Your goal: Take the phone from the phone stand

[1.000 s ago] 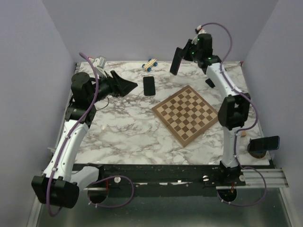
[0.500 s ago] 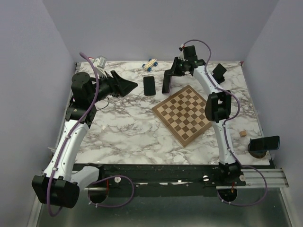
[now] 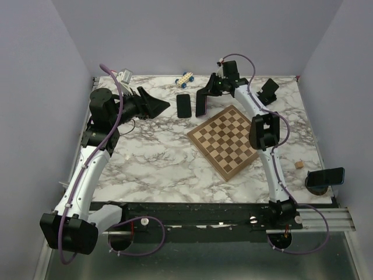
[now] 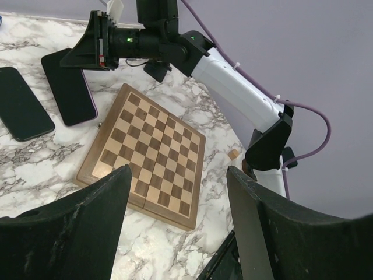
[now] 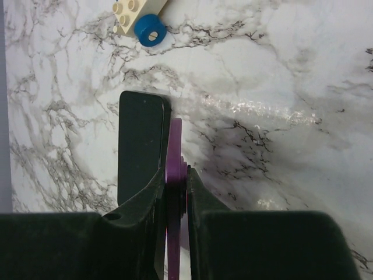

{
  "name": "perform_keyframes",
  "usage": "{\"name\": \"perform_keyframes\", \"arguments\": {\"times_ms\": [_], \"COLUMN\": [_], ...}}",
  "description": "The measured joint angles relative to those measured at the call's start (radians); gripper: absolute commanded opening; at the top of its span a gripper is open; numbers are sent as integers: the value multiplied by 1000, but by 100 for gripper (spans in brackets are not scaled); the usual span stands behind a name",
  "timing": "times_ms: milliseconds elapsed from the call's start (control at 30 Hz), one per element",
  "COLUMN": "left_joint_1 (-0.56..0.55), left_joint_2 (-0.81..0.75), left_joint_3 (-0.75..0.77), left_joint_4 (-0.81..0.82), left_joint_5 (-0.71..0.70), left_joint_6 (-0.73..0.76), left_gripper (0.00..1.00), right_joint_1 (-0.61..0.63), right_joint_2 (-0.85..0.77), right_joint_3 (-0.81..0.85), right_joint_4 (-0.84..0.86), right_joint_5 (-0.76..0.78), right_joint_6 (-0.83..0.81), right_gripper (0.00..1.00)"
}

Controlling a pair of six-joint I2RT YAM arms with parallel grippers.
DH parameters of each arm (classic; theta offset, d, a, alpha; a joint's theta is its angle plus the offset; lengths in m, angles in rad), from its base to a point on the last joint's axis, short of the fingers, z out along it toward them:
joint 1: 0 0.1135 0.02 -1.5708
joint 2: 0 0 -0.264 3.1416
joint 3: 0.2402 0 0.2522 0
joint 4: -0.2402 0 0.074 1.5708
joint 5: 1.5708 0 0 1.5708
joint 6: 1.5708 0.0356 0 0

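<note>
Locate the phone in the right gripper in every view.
Top external: held phone, upper centre.
Left wrist: held phone, upper left, purple rim showing.
Right wrist: held phone, edge-on, bottom centre.
Shared landmark: the flat phone lying just beside it.

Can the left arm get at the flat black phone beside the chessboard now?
Probably yes: the left pincer is open, with bare marble up to the flat black phone. The right pincer, holding a purple-edged phone, crowds its far side.

Chessboard [image 3: 231,142], toy car [image 3: 185,79] and wooden cube [image 3: 299,165] lie well apart.
</note>
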Motion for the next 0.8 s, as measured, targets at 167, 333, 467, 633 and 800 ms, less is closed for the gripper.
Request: {"name": "perform_keyframes", "arguments": {"times_ms": [167,333,467,633,800], "left_joint_1": [0,0,0,1,1], "left_joint_2": [3,5,5,6,6], "left_joint_3": [0,0,0,0,0], "left_joint_4": [-3,-4,-4,-4,-4], "left_joint_5": [0,0,0,0,0], "left_joint_6": [0,0,0,0,0], "left_gripper": [75,75,75,75,75], "right_joint_1": [9,19,25,32,39], "right_joint_2": [40,72,96,117,125], "right_joint_3": [6,8,9,19,-1], "right_joint_4": [63,116,164,222,291], "right_joint_5": [0,4,12,27,55], "right_joint_6": [31,67,92,125,176], "right_gripper": [6,6,6,2,1]}}
